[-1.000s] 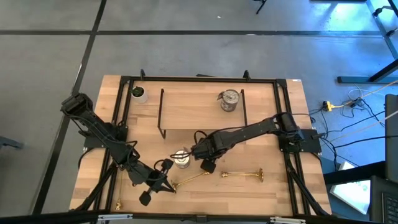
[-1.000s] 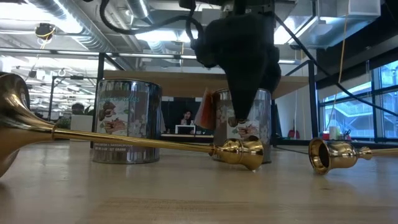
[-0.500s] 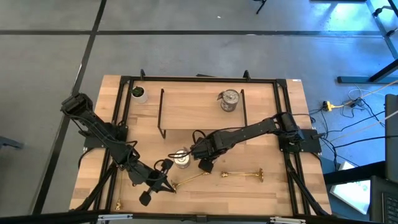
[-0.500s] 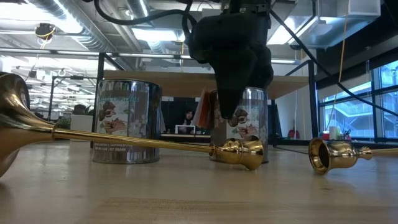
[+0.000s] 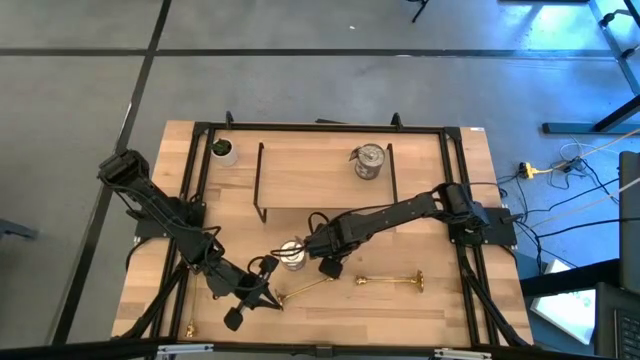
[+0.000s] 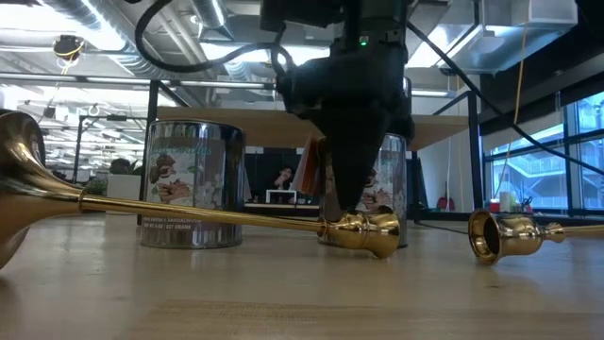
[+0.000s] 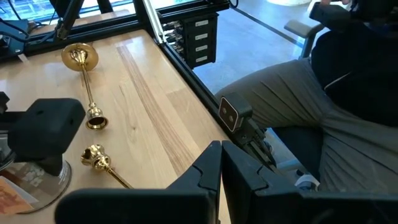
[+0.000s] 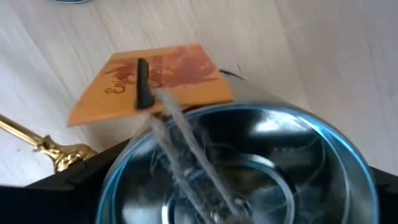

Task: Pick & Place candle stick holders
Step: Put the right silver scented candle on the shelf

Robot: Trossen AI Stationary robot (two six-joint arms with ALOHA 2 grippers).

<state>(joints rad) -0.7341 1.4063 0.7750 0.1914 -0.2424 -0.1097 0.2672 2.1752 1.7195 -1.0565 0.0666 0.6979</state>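
Observation:
A silvery round cup [image 5: 291, 257] stands on the table's middle; its hollow inside [image 8: 249, 168] fills my right wrist view. My right gripper [image 5: 308, 250] points down over it, open, low in front of the cup [image 6: 394, 189], with a finger on either side of the rim. Two gold stemmed sticks lie on the table: one [image 5: 310, 288] just near of the cup, one [image 5: 388, 282] to its right. A third gold piece [image 5: 190, 328] lies at the near left. My left gripper [image 7: 221, 168] hangs shut above the near part of the table, holding nothing.
A second silvery cup [image 5: 369, 160] stands at the far side on the wooden shelf with black wire legs [image 5: 262, 185]. A white pot with a plant [image 5: 222, 150] is far left. An orange card [image 8: 155, 81] lies beside the cup. A seated person's legs [image 7: 298, 106] are past the table's edge.
My right gripper has sunk a little toward the silvery cup, still pointing down and still open. The cup and the gold sticks lie as before.

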